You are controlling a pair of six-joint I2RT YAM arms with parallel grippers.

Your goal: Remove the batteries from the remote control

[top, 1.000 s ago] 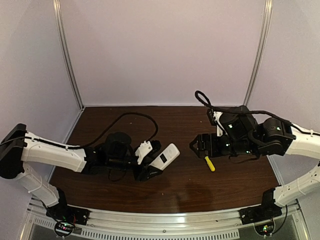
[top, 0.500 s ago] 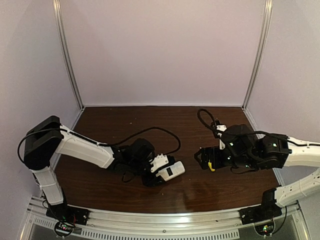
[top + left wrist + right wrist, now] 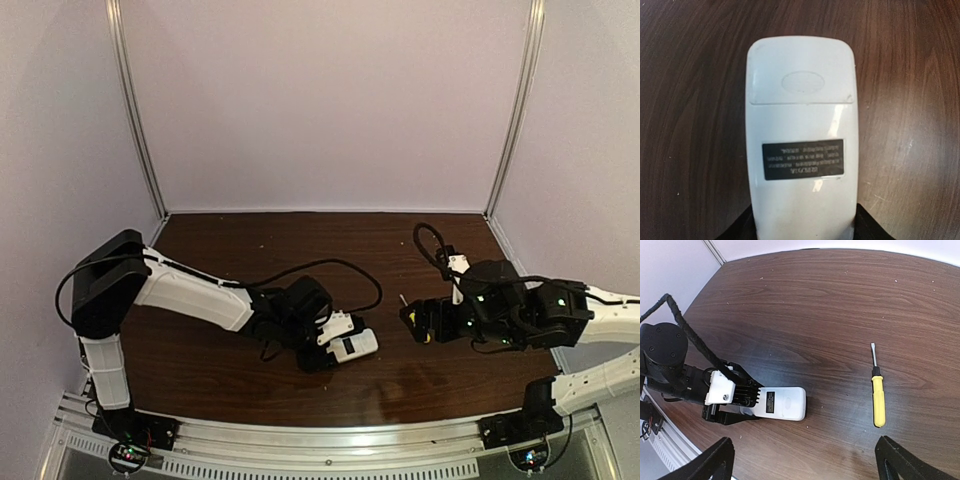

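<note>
The remote control (image 3: 801, 140) faces back up, showing a black label and a closed oval-marked cover. My left gripper (image 3: 802, 231) is shut on its label end, a dark finger (image 3: 746, 229) at each side. From above, the remote control (image 3: 354, 345) sits low at the table's near middle, the left gripper (image 3: 322, 350) at its left. My right gripper (image 3: 805, 465) hangs wide open above the table, holding nothing, to the right of the remote control (image 3: 784, 403). The batteries are out of view.
A yellow-handled screwdriver (image 3: 878, 401) lies on the brown table (image 3: 830, 300), right of the remote, blade pointing away. In the top view my right gripper (image 3: 414, 320) hovers over it. A black cable (image 3: 320, 268) loops behind the left wrist.
My left arm has carried the remote right and toward the near edge, turning it level and low. My right gripper has drifted right and nearer, and its jaws have widened a little.
</note>
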